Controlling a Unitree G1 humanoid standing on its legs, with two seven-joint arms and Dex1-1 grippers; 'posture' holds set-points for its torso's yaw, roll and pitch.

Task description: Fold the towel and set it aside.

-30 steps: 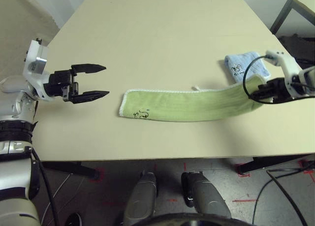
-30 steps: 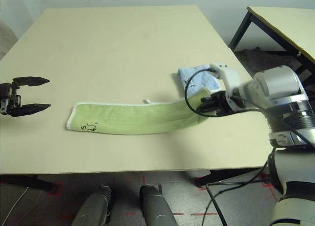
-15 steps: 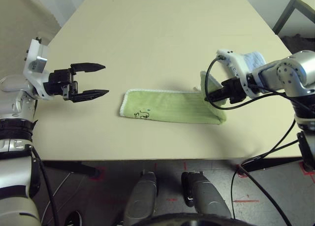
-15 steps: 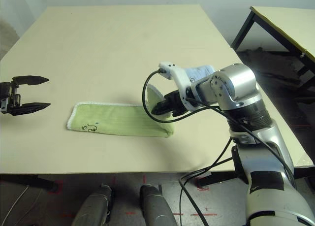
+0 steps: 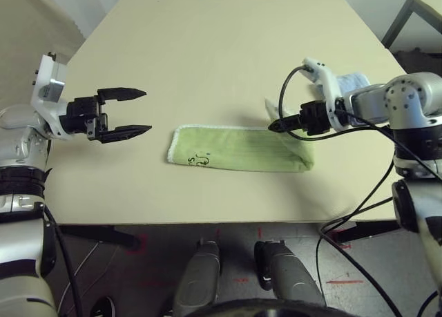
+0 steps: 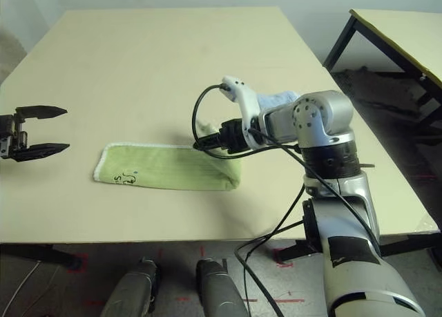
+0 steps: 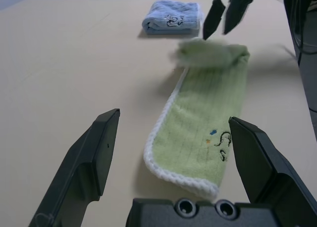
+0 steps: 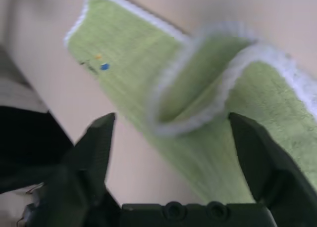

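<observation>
The light green towel (image 5: 235, 150) lies across the near middle of the table, its dark logo (image 5: 199, 159) at its left end. Its right end is folded back over itself into a loose, raised flap (image 8: 198, 113). My right gripper (image 5: 271, 127) hovers just above that flap, open, with nothing held; its fingers (image 7: 214, 17) stand apart over the fold. My left gripper (image 5: 140, 112) hangs open above the bare table, a short way left of the towel's logo end (image 7: 208, 138), with nothing in it.
A small folded light-blue towel (image 7: 173, 17) lies behind my right forearm toward the table's right side. The near table edge (image 5: 207, 220) runs close below the green towel. A second table (image 6: 400, 34) stands off to the right.
My right gripper carried the towel's right end leftward over the rest of the towel, then opened and let it go. The left arm stayed still.
</observation>
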